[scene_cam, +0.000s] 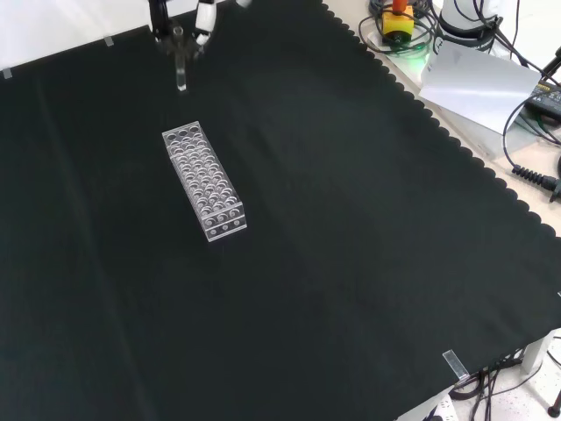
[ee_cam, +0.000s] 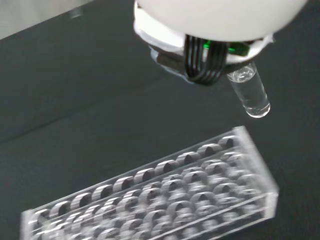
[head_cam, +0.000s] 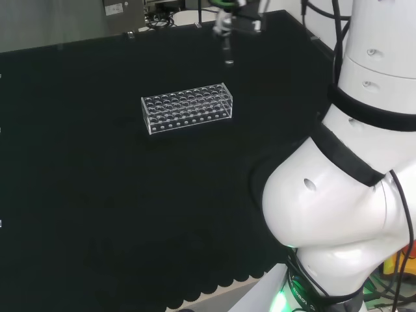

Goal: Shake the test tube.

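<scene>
Since the hand (scene_cam: 180, 35) has its fingers pinched round the top of the test tube (scene_cam: 181, 74), holding it upright in the air past the far end of the clear tube rack (scene_cam: 204, 182), the obvious risk is a slip. It's smooth glass gripped only near the rim, so a sharp shake could let it slide out and drop onto the black cloth of the table (scene_cam: 351, 263), or swing down and clip the rack.
</scene>
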### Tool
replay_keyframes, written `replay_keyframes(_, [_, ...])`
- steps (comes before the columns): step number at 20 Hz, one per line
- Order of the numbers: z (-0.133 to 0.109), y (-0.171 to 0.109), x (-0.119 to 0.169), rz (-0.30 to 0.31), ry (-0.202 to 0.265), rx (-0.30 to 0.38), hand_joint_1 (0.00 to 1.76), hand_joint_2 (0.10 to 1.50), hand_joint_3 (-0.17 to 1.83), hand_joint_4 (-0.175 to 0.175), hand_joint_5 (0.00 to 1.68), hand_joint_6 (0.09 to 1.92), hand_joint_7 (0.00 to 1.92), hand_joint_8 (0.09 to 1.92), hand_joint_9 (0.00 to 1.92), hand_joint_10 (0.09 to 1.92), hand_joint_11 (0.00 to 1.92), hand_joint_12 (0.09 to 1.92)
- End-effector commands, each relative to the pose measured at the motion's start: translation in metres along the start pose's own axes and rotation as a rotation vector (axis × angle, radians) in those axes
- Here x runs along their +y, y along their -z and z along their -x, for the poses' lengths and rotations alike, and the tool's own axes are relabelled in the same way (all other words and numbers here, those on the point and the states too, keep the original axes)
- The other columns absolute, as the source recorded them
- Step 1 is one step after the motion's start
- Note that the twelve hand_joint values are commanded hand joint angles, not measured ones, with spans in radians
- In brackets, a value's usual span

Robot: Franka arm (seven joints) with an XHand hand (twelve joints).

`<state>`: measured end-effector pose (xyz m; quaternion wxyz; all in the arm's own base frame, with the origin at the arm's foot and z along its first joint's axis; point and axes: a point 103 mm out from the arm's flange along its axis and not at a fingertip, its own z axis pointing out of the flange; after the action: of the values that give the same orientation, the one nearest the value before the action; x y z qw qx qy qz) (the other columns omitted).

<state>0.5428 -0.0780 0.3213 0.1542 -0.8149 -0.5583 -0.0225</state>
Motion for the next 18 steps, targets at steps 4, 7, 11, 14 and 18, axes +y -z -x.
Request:
replay_keyframes(4, [0.134, 0.039, -0.015, 0.045, -0.212, -0.049, 1.43, 0.68, 0.56, -0.175, 1.30, 0.34, 1.39, 0.69, 1.29, 0.59, 1.10, 1.01])
replay_keyframes(7, [0.162, 0.053, -0.016, 0.064, -0.267, -0.047, 1.43, 0.68, 0.56, -0.175, 1.30, 0.34, 1.39, 0.69, 1.29, 0.59, 1.10, 1.01])
replay_keyframes(11, [0.167, 0.061, -0.016, 0.087, -0.296, -0.059, 1.43, 0.68, 0.56, -0.175, 1.30, 0.34, 1.39, 0.69, 1.29, 0.59, 1.10, 1.01])
replay_keyframes(14, [0.153, 0.054, -0.015, 0.086, -0.270, -0.049, 1.43, 0.68, 0.56, -0.175, 1.30, 0.34, 1.39, 0.69, 1.29, 0.59, 1.10, 1.01])
replay_keyframes(18, [0.118, 0.034, -0.011, 0.057, -0.205, -0.002, 1.43, 0.68, 0.56, -0.175, 1.30, 0.34, 1.39, 0.69, 1.29, 0.59, 1.10, 1.01])
